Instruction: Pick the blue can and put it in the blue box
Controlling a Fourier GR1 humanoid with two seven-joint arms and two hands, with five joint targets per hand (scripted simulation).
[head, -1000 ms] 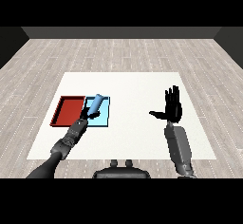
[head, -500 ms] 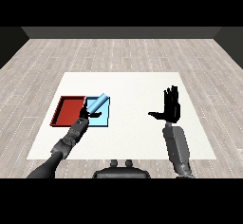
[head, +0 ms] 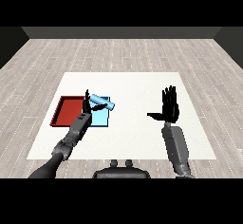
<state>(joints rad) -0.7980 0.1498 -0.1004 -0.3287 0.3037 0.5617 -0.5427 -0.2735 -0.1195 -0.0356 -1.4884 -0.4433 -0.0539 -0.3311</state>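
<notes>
Lying on its side over the blue tray (head: 101, 119), blue can (head: 103, 102) just beside left hand (head: 88, 105), fingers released; right hand (head: 169, 109) splayed; risk of rolling off the far rim.

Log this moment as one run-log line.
left hand: at blue can, grip unclear | can: lying tilted over blue tray | right hand: open, raised, holding nothing | red tray: holds nothing

Bare white table (head: 133, 88) between light blue tray (head: 102, 119) and right hand (head: 168, 109).
</notes>
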